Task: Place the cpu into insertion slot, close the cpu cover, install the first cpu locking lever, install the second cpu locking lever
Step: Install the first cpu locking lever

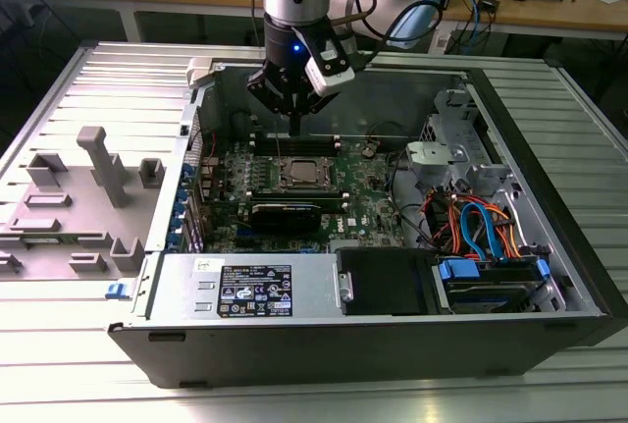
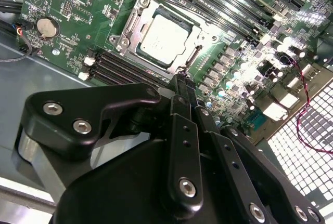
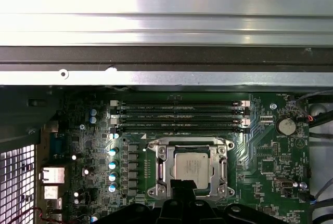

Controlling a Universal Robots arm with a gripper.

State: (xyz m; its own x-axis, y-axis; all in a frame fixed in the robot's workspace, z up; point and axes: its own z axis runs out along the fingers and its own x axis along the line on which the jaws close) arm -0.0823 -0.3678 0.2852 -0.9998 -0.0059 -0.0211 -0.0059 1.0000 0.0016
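Claw point(image 1: 294, 122) w/ tips together just above cpu point(image 3: 188, 165) in insertion slot point(image 3: 158, 167).

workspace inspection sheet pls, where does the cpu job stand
surface: slotted metal table with the open computer case lying on it
job's things: cpu sits in the insertion slot; cpu cover lies down around it; state of the levers cannot be told
clutter: grey plastic fixture at the exterior view's left
grippers: gripper hangs above the motherboard near the socket, fingers shut, nothing between them
cables: orange and blue bundle inside the case
surroundings: wooden bench behind
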